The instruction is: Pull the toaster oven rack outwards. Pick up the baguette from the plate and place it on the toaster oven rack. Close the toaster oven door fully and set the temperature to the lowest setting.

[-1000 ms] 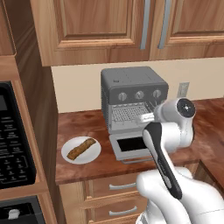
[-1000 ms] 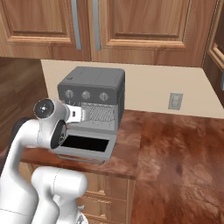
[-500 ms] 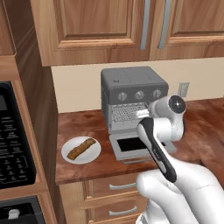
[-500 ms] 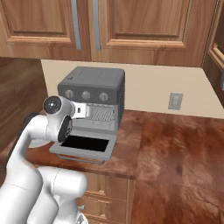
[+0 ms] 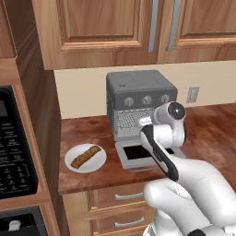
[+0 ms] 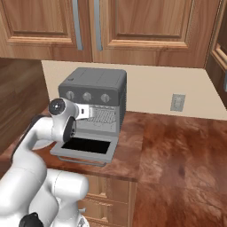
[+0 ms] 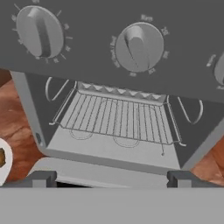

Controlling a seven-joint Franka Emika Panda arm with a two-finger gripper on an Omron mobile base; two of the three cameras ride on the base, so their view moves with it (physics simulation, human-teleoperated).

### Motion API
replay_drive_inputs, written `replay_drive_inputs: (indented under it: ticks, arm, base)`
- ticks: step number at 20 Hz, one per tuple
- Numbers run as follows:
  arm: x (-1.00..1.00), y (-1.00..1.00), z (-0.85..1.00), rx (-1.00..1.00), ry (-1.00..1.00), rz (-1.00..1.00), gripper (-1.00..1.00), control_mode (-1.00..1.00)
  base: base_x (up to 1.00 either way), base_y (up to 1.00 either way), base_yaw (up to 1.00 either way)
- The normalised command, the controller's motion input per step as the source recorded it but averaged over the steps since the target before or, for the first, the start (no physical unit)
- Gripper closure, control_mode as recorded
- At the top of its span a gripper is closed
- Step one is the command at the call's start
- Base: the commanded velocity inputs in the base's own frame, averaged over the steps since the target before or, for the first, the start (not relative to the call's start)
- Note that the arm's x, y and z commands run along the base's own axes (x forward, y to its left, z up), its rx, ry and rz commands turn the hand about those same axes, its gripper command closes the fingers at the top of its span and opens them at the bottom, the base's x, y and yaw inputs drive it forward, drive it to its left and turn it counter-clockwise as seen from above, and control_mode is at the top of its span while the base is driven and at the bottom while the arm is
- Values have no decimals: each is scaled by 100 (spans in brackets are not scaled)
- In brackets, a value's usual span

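The dark-grey toaster oven (image 5: pixel 140 92) (image 6: pixel 95 86) stands at the back of the counter. Its door (image 5: pixel 138 154) (image 6: pixel 86 146) lies folded down flat in front. My gripper (image 5: pixel 144 121) (image 6: pixel 94 114) (image 7: pixel 111 179) hovers open just before the cavity, level with the rack, holding nothing. In the hand view the wire rack (image 7: pixel 118 118) sits inside the cavity, below the knobs (image 7: pixel 139 46). Left of the oven, the baguette (image 5: pixel 85 156) lies on the white plate (image 5: pixel 73 165), whose rim (image 7: pixel 4 164) shows at the left edge of the hand view.
A black microwave (image 5: pixel 16 152) with a keypad is built into the left wall unit. Wooden cabinets (image 5: pixel 115 27) hang above the oven. A wall outlet (image 6: pixel 178 102) is to the oven's right, beside open counter (image 6: pixel 177 146). Drawers (image 5: pixel 120 198) lie under the counter edge.
The arm has swung left, bringing the hand from the oven's right side to the front of the open cavity. The jaws have stayed wide apart.
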Motion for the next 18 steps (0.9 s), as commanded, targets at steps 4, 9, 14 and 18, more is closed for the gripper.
replay_drive_inputs:
  ticks: [4, 9, 14, 18]
  arm:
    - [23, 0, -31, -10, -1, 1, -100, -100]
    - [15, 4, -32, -7, -4, 0, -100, -100]
    - [14, 15, -29, -16, -2, 0, -100, -100]
    - [31, 8, -13, -13, 0, 0, -100, -100]
  base:
    - [0, 0, 0]
    - [0, 0, 0]
    - [0, 0, 0]
    - [0, 0, 0]
